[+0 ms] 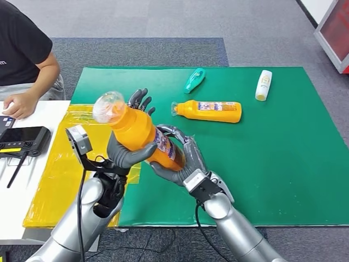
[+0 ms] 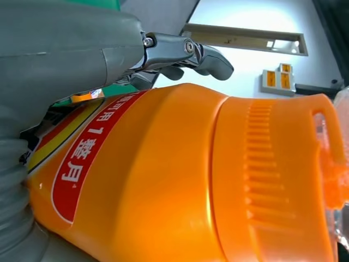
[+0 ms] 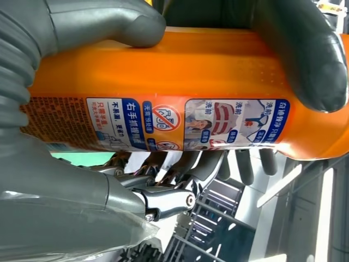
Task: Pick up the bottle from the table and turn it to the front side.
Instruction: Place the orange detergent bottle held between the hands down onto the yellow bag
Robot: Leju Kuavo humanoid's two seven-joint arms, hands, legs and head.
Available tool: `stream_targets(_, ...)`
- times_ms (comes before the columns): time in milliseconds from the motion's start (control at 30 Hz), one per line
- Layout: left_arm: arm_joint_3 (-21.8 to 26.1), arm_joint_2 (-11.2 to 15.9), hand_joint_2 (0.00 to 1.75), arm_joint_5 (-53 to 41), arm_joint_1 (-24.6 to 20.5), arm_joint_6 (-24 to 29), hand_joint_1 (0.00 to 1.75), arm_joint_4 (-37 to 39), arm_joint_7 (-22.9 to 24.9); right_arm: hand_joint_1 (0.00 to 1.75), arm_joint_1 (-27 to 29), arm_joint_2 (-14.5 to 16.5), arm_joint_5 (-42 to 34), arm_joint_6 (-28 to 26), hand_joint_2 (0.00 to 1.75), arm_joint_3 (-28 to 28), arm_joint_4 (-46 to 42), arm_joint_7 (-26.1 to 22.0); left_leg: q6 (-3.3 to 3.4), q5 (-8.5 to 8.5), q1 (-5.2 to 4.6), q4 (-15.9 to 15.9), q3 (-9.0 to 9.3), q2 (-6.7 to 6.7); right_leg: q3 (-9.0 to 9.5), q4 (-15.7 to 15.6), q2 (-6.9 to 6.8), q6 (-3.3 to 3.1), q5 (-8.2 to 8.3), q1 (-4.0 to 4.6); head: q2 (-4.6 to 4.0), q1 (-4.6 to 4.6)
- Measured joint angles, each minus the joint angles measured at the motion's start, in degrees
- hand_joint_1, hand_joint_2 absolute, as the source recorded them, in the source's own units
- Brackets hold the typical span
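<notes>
An orange bottle (image 1: 138, 134) with a clear cap hangs in the air above the green mat (image 1: 288, 153), tilted with its cap up and to the left. My left hand (image 1: 127, 153) grips its upper body, thumb across the front. My right hand (image 1: 187, 161) holds its lower, labelled end from beneath. In the left wrist view the orange bottle (image 2: 173, 180) shows a red label patch, with my fingers clear of it. In the right wrist view the orange bottle (image 3: 185, 87) shows a printed blue and white label, with my thumb and fingers (image 3: 308, 49) around it.
A second orange bottle (image 1: 210, 111) lies on its side mid-mat. A teal bottle (image 1: 194, 80) and a white bottle (image 1: 263, 85) lie further back. A yellow sheet (image 1: 61, 174) borders the mat's left side. A person (image 1: 22, 60) sits at a white table with a black device (image 1: 22, 141).
</notes>
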Motion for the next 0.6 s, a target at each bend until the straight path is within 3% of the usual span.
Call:
stream_targets(100, 0.15, -0.10, 1.75, -0.02, -0.01, 0.47, 1.75, 0.00, 0.11, 1.75, -0.04, 0.00, 0.02, -0.07, 1.75, -0.04, 0.19, -0.05, 0.00, 0.00, 0.00, 0.00, -0.01, 0.00, 0.00, 0.00, 0.00, 0.00, 0.00, 0.00, 0.01, 0.00)
stream_targets(600, 0.80, -1.13, 1.75, 7.03, -0.38, -0.25, 1.75, 1.82, 4.73, 1.75, 0.32, 0.00, -0.15, -0.73, 1.75, -1.01, 0.69, -0.05, 0.00, 0.00, 0.00, 0.00, -0.04, 0.00, -0.02, 0.00, 0.00, 0.00, 0.00, 0.00, 0.00, 0.00)
